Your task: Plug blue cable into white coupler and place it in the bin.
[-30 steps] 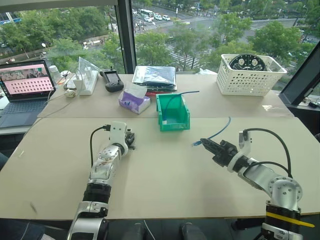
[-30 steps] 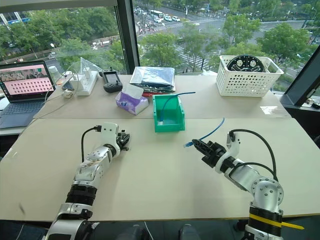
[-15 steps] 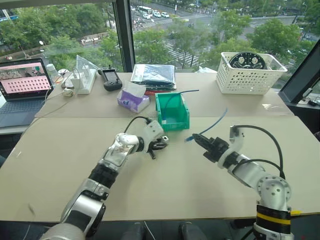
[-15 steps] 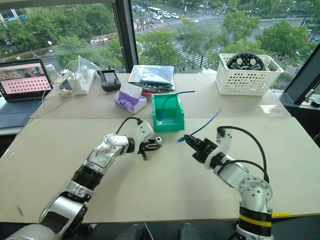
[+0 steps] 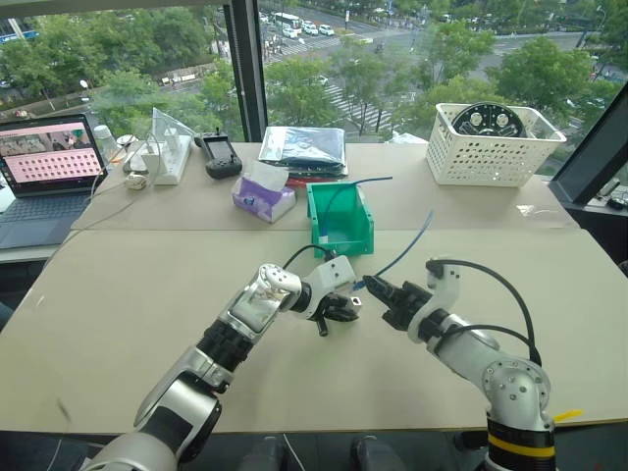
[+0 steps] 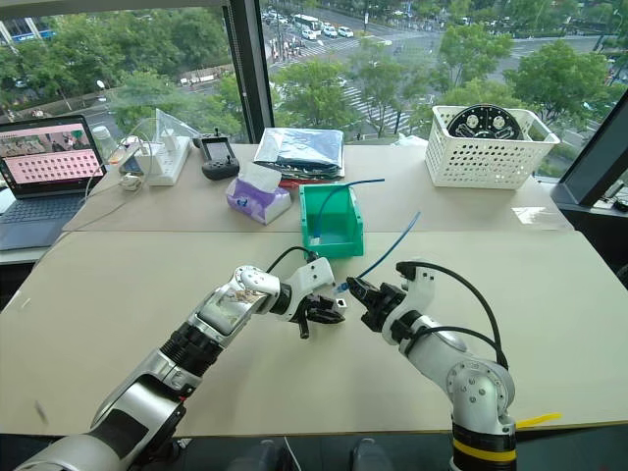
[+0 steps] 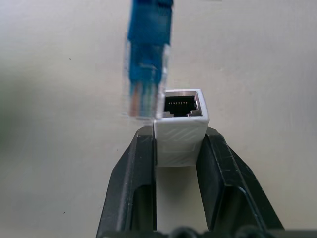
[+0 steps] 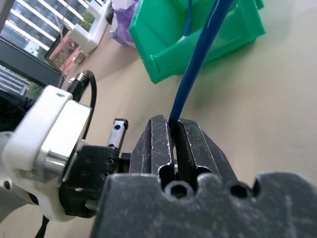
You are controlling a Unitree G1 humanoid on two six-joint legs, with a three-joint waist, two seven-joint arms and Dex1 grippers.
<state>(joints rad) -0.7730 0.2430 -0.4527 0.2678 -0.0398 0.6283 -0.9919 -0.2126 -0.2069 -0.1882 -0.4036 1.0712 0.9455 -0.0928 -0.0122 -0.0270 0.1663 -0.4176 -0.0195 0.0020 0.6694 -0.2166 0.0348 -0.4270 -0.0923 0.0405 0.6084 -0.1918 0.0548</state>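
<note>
My left end effector [image 7: 179, 144] has swung right, clamping the white coupler [image 7: 181, 126]. My right end effector [image 8: 174, 130], pinched shut on the blue cable [image 8: 198, 64], brings its plug [image 7: 146, 74] just beside the socket, near the bin [image 5: 340, 221]; insertion looks next.

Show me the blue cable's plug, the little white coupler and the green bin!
blue cable [image 7: 145, 74]: left wrist view, on its clear plug.
white coupler [image 7: 181, 131]: left wrist view, on its side below the socket.
bin [image 5: 340, 242]: left eye view, on its front lip.
</note>
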